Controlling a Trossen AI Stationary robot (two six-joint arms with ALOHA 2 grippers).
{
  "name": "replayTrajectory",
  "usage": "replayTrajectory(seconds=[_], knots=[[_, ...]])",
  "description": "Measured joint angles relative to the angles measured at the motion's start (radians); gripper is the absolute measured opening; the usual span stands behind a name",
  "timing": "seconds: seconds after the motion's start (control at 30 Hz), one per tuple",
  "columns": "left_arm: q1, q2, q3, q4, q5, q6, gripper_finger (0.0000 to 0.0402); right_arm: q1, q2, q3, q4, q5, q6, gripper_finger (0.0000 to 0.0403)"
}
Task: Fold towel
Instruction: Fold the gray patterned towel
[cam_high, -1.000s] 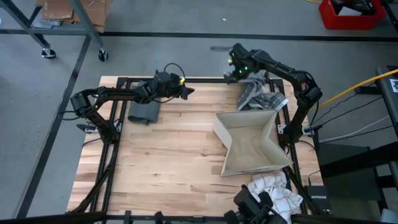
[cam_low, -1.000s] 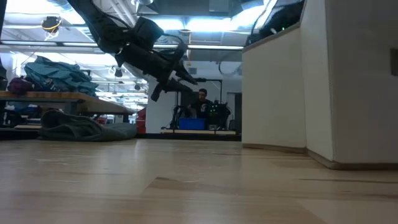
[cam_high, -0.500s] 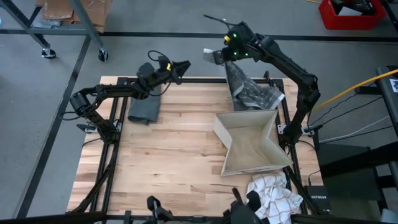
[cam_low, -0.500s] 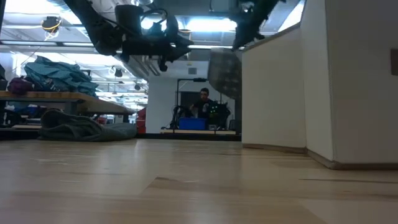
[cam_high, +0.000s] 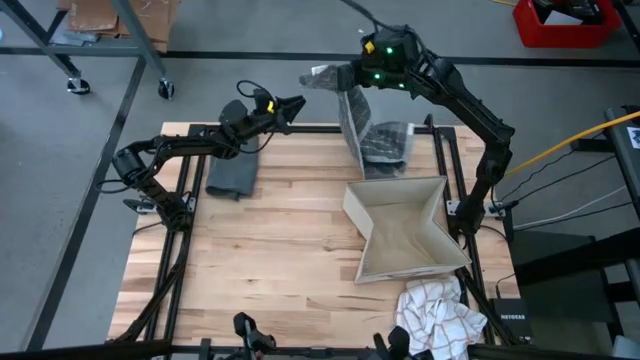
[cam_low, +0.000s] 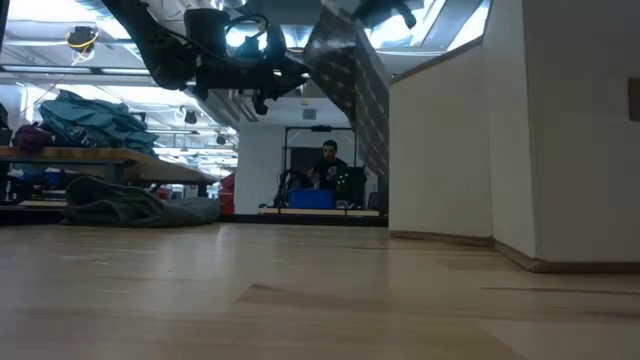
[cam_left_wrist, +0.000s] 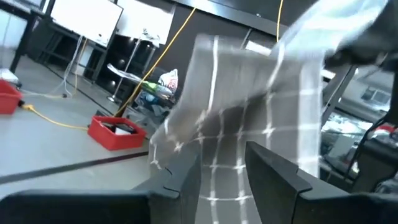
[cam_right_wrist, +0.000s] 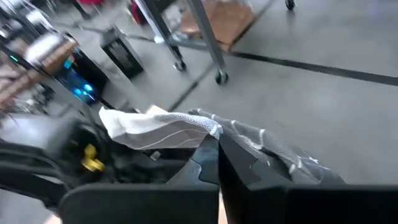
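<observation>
A grey towel with a white check (cam_high: 362, 120) hangs from my right gripper (cam_high: 343, 78), which is raised over the table's far edge and shut on it. In the low view the towel (cam_low: 352, 75) drops behind the box wall, hiding its lower end. My left gripper (cam_high: 297, 102) is open and raised near the far edge, left of the towel and pointing at it. In its wrist view the towel (cam_left_wrist: 249, 118) hangs just beyond the open fingers (cam_left_wrist: 224, 177). A folded dark grey towel (cam_high: 232, 178) lies flat on the table's far left part. My right gripper (cam_right_wrist: 214, 149) pinches the checked towel at an upper edge (cam_right_wrist: 205, 127) between its two fingers, with bunched cloth spilling over both sides of the fingertips. How many layers it has, I cannot tell. The rest of the towel hangs slack below, its lower part (cam_high: 385, 148) at the table's far right corner.
An open cardboard box (cam_high: 405, 225) stands on the table's right half. White checked towels (cam_high: 440, 310) are heaped at the near right corner. The wooden table top (cam_high: 270, 250) is bare in the middle and on the left. A person (cam_low: 327, 160) stands far behind the table.
My right gripper rose from the heap at the far right corner and moved toward the table's left, drawing the checked towel up out of the heap until it hangs open below it. My left gripper lifted and shifted toward the far edge, then stayed still.
</observation>
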Motion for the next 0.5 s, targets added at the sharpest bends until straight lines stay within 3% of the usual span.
replayTrajectory(seconds=[0.27,0.5], knots=[[0.016,-0.001,0.000,0.001,-0.001,0.027,0.0117,0.004,0.000,0.131,0.034,0.001,0.055,0.0001],[0.027,-0.003,0.000,0.047,0.001,-0.008,0.0117,0.004,-0.038,0.135,0.152,-0.001,0.061,0.0001]])
